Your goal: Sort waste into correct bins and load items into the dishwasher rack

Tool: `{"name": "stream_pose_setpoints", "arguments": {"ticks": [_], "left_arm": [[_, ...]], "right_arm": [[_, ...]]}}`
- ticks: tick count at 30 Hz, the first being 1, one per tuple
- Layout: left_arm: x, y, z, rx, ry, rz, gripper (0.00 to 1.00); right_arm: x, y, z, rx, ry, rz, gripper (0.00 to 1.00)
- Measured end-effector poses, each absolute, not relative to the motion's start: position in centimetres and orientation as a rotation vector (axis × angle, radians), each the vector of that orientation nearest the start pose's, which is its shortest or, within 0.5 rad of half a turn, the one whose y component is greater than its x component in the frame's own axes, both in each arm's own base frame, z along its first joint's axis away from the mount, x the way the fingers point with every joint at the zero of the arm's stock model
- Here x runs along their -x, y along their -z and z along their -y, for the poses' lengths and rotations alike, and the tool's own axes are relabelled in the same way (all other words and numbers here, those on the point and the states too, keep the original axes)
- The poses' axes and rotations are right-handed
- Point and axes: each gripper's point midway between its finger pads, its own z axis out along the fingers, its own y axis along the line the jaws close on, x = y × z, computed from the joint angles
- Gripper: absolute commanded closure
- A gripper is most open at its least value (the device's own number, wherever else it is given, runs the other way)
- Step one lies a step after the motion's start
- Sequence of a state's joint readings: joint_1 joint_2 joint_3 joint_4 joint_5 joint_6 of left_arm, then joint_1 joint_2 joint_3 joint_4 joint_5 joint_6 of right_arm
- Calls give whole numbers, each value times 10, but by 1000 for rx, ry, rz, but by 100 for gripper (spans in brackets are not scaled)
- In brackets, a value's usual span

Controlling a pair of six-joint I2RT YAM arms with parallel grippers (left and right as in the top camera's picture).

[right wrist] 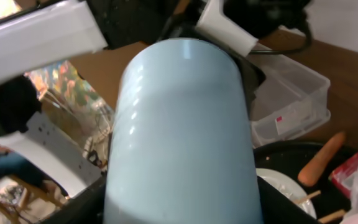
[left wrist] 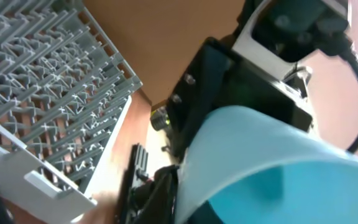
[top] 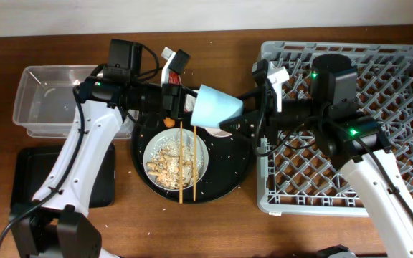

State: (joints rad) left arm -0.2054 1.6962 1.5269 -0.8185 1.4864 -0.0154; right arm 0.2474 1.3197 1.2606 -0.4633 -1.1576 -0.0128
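Note:
The light-blue cup (top: pixel 217 106) hangs on its side above the round black tray, between both arms. My left gripper (top: pixel 185 102) is shut on its wide rim; the left wrist view shows the cup's inside (left wrist: pixel 278 174). My right gripper (top: pixel 229 126) has the cup's body (right wrist: pixel 182 130) between its fingers, closing on it. The wide white bowl (top: pixel 156 147) holds rice scraps (top: pixel 169 166), with the wooden chopsticks (top: pixel 182 161) across it. An orange carrot stick (top: pixel 169 122) (right wrist: pixel 319 160) and the red wrapper (top: pixel 172 76) (right wrist: pixel 356 171) lie behind the left gripper. The small white bowl is partly hidden beneath the cup.
The grey dishwasher rack (top: pixel 386 68) (left wrist: pixel 42 81) fills the right side. The clear tub (top: pixel 49 97) (right wrist: pixel 291 93) stands at the far left, the shallow black tray (top: pixel 27 175) in front of it. The round black tray (top: pixel 228 168) lies in the middle.

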Motion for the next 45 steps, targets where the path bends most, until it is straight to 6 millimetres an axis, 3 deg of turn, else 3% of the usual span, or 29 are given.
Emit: {"name": "stream_pose_setpoints", "arguments": {"ticks": [3, 5, 7, 9, 12, 15, 18, 21, 23, 24, 26, 28, 30, 32, 33, 35, 37, 38, 40, 41, 42, 44, 45], "left_arm": [[-317, -312, 241, -746, 1858, -2013, 1], [-327, -300, 238, -714, 1761, -2076, 1], [-338, -292, 229, -671, 1677, -2120, 1], [-351, -285, 216, -618, 1601, -2150, 1], [-366, -280, 194, -537, 1529, -2177, 1], [-369, -278, 189, -518, 1508, -2182, 1], [-371, -276, 188, -514, 1493, -2191, 1], [-370, -274, 187, -504, 1488, -2206, 1], [-367, -271, 187, -485, 1494, -2232, 1], [-367, -271, 186, -481, 1494, -2238, 1], [-367, -270, 186, -479, 1492, -2241, 1], [-367, -270, 186, -479, 1491, -2241, 1], [-369, -268, 185, -473, 1469, -2252, 1], [-371, -264, 183, -463, 1432, -2272, 1], [-375, -259, 179, -448, 1387, -2294, 1], [-380, -250, 168, -392, 1307, -2348, 1], [-384, -238, 135, -219, 1110, -2479, 1], [-384, -238, 115, -124, 985, -2529, 1], [-381, -258, 63, 63, 664, -2541, 1], [-376, -270, 45, 118, 554, -2519, 1], [-367, -283, 24, 184, 440, -2493, 1], [-344, -306, -17, 316, 249, -2431, 1], [-337, -309, -27, 346, 203, -2425, 1]], "right_arm": [[-270, -351, -231, 956, -1360, -1735, 47], [-267, -358, -215, 902, -1308, -1755, 47], [-272, -357, -179, 732, -1188, -1860, 47], [-278, -350, -129, 482, -1005, -1988, 47], [-269, -298, -19, -183, -639, -2291, 47], [-238, -244, 61, -732, -336, -2473, 47], [-217, -209, 106, -1029, -156, -2581, 47], [-214, -180, 128, -1161, -72, -2675, 46], [-220, -152, 137, -1248, -76, -2754, 17], [-225, -146, 139, -1248, -92, -2762, 12], [-233, -137, 134, -1252, -170, -2782, 11], [-233, -137, 129, -1252, -216, -2795, 21], [-243, -153, 116, -1164, -322, -2772, 23], [-264, -185, 92, -948, -419, -2707, 24], [-280, -214, 60, -721, -475, -2649, 26], [-293, -248, 6, -399, -543, -2574, 29], [-303, -267, -63, -85, -631, -2526, 29], [-309, -268, -85, -10, -635, -2516, 30], [-321, -251, -135, 111, -599, -2549, 36], [-327, -240, -146, 111, -557, -2572, 37], [-339, -215, -159, 84, -479, -2623, 39], [-361, -175, -166, 7, -374, -2684, 42], [-372, -157, -166, -19, -337, -2703, 43]]}}
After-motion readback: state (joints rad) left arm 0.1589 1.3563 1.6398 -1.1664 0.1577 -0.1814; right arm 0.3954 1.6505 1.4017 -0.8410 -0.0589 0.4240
